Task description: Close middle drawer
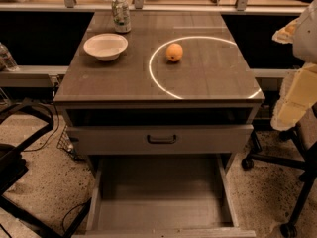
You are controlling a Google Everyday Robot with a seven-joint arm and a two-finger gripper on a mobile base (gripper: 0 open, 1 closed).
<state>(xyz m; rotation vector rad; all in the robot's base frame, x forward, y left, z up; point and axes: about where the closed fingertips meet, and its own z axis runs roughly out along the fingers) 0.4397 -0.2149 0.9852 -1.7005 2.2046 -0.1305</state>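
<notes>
The middle drawer (161, 197) of the grey wood cabinet is pulled far out toward me. Its deep wide box is empty, and its low front (163, 233) lies at the bottom edge of the view, so its handle is hidden. Above it the top drawer (161, 139), with a dark bar handle, stands a little way out. The lowest drawer is hidden. My gripper (293, 103) shows as a pale shape on my arm at the right edge, level with the cabinet top, to the right of it and apart from the drawers.
On the cabinet top (124, 73) are a white bowl (105, 46), an orange (174, 52) and a can (121, 15). A black chair base with casters (287, 192) stands at the right. A dark frame (25, 148) and cables lie at the left.
</notes>
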